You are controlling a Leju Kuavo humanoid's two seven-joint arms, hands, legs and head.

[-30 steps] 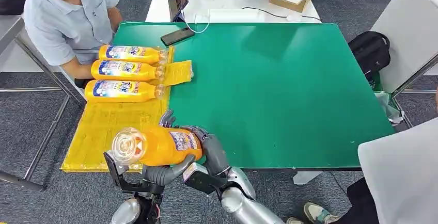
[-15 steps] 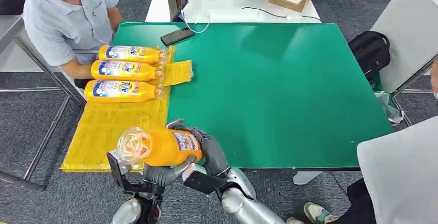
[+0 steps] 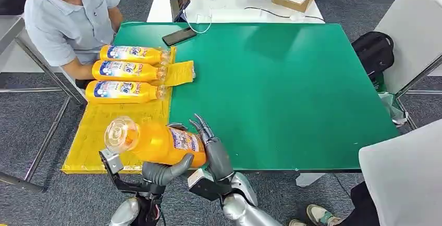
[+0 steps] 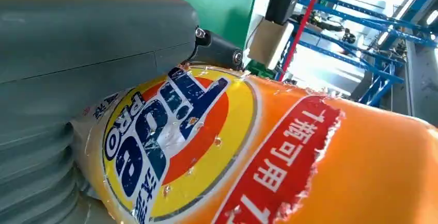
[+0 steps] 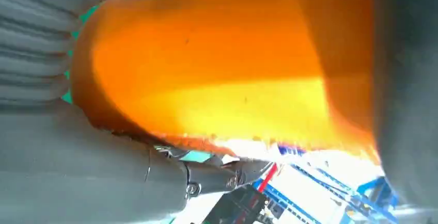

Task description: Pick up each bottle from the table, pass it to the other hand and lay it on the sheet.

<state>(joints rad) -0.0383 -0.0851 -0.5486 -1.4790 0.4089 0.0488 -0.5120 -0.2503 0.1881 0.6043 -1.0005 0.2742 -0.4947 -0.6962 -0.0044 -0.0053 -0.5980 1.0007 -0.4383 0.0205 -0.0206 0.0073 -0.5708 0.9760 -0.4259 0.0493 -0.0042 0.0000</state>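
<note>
We find the orange bottle lying on its side in the air above the near left corner of the green table, its clear cap turned toward the camera, over the near edge of the yellow sheet. The left hand cups it from beneath, thumb curled up around the body. The right hand stands at the bottle's right end with fingers spread and straight; we judge it is letting go, the handover done. Three bottles lie in a row on the far part of the sheet, leaving the near part for this one. The left wrist view adds the label pressed against the hand; the right wrist view shows grey fingers alongside the bare orange wall, contact uncertain
</note>
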